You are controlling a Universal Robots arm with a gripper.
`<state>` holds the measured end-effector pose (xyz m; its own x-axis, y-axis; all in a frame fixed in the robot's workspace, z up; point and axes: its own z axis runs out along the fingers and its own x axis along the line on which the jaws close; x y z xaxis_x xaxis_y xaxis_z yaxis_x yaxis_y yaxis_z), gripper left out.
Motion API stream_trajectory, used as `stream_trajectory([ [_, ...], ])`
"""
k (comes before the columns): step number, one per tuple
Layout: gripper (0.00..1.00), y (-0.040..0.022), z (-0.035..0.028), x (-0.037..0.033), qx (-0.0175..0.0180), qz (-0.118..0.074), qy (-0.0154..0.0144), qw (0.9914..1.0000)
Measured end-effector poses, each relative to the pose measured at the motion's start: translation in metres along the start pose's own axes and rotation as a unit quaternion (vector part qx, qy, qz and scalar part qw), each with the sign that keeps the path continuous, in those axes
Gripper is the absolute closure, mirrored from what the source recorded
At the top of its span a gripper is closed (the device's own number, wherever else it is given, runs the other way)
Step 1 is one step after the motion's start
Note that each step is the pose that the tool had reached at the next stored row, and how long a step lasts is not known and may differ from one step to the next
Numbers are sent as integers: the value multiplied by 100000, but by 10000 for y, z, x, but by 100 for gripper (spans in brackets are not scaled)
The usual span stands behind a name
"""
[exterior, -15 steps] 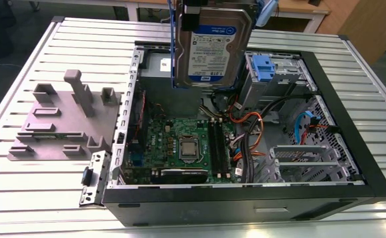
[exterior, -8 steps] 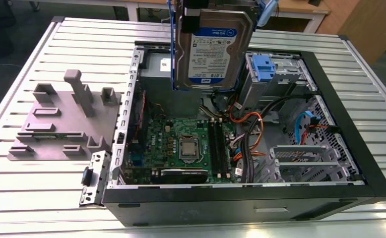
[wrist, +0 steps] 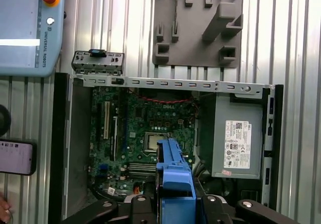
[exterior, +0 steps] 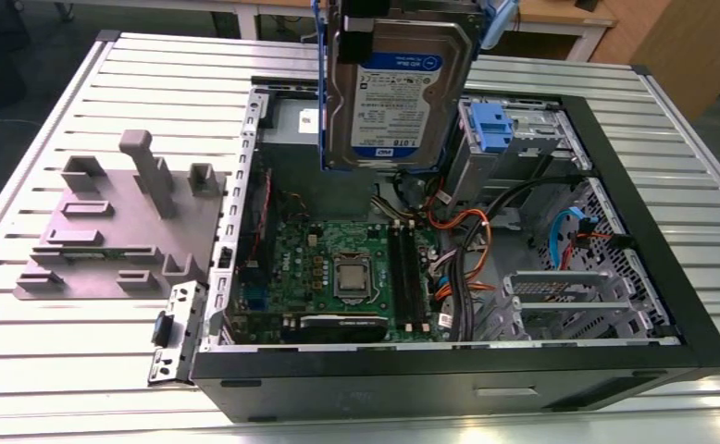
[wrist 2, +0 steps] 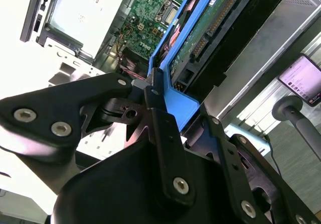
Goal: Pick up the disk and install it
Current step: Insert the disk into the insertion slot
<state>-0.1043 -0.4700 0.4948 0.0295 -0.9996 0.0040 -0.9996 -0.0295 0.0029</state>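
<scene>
Disk [exterior: 397,88] upright over open case [exterior: 656,305], gripper [exterior: 412,20] clamped on it — mostly cut off above.

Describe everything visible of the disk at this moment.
The disk is a flat silver metal drive with a white-and-blue label, framed by blue plastic rails. It hangs upright above the open computer case, clamped at its rails by the gripper. The second wrist view shows its green circuit-board underside.

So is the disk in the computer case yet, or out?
Out. The disk hangs on edge above the open computer case, with the gripper shut on its blue rail.
</scene>
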Motion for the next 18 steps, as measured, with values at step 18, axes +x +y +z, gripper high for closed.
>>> stream_trajectory([
  [18, 64, 4, 1, 129, 0, 1, 2, 100000],
])
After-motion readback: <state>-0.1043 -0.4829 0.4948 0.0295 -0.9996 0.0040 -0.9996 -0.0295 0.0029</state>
